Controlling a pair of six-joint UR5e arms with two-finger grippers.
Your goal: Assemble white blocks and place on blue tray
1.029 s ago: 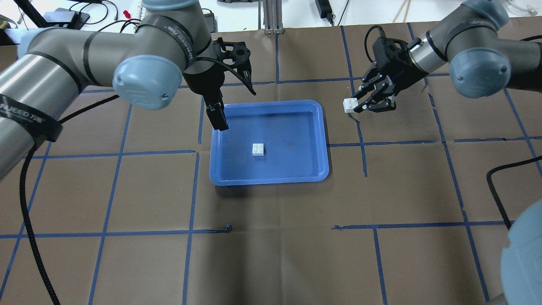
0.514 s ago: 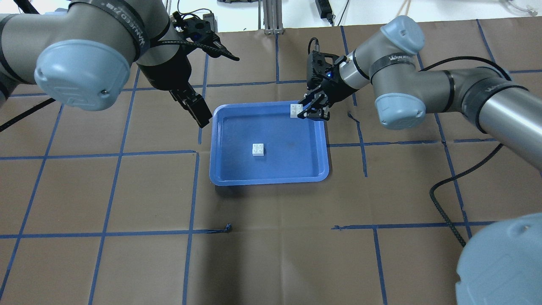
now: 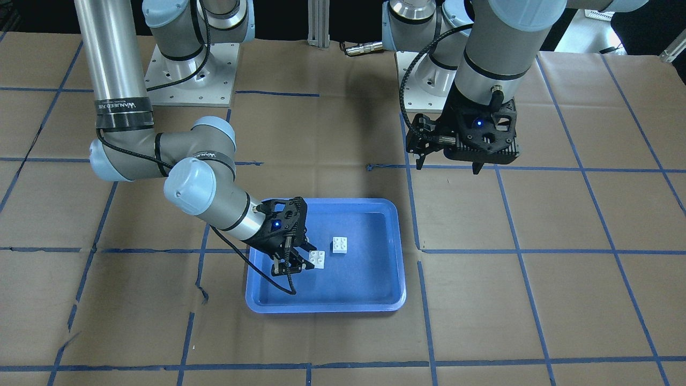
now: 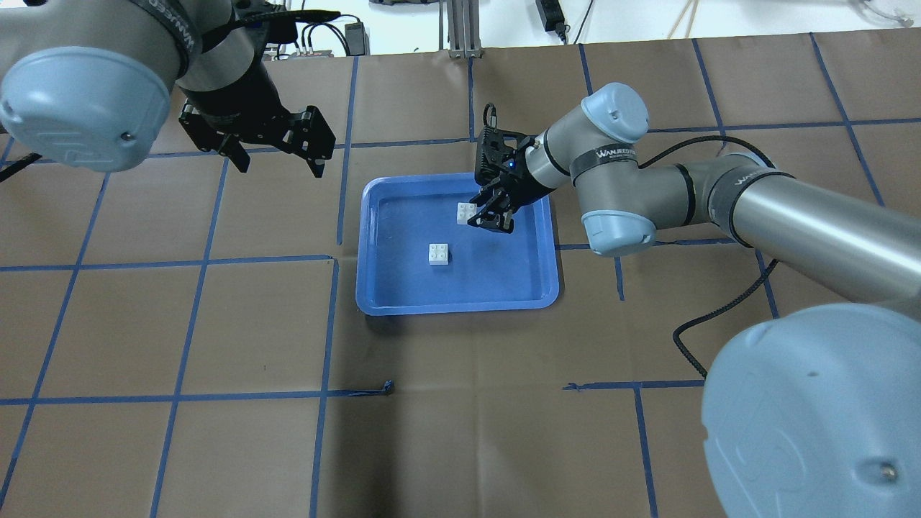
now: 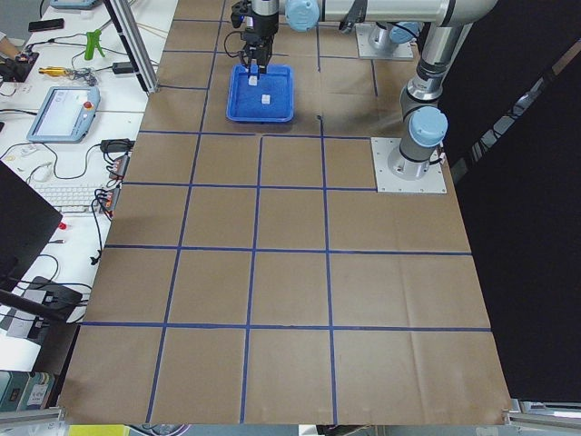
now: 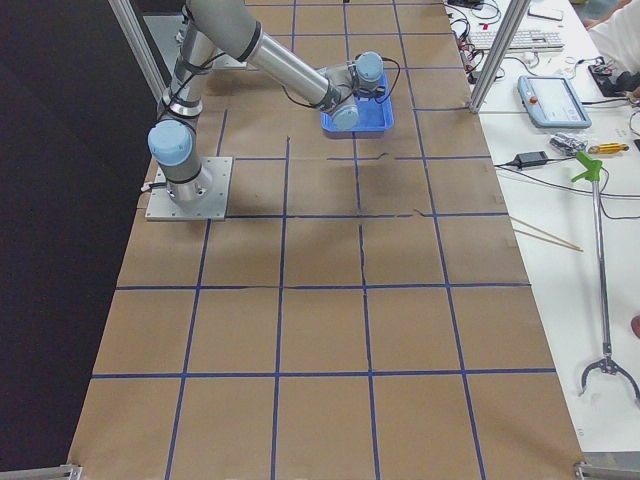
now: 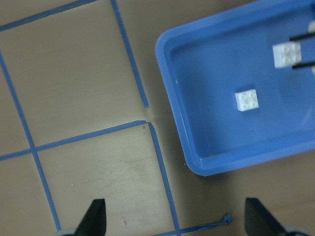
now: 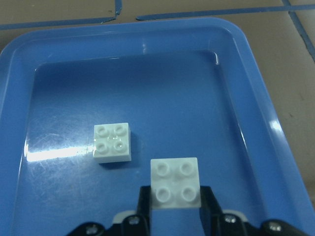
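The blue tray (image 4: 504, 288) lies mid-table; it also shows in the front view (image 3: 353, 289). One white block (image 4: 439, 254) sits studs-up on the tray floor, also seen in the front view (image 3: 339, 244), the left wrist view (image 7: 247, 100) and the right wrist view (image 8: 112, 142). My right gripper (image 4: 480, 218) is shut on the second white block (image 4: 466, 211) and holds it studs-up over the tray, just beside the first and apart from it (image 8: 175, 183). My left gripper (image 4: 280, 164) is open and empty, raised over the table left of the tray.
The table is covered in brown paper with a blue tape grid. The right arm's black cable (image 4: 719, 309) loops over the table right of the tray. Arm base plates (image 3: 187, 75) stand on the robot's side. A desk with tools borders the far edge.
My right gripper has carried its white block from the tray's far right corner inward, close to the block on the tray. My left gripper has drawn back to the left, away from the tray.
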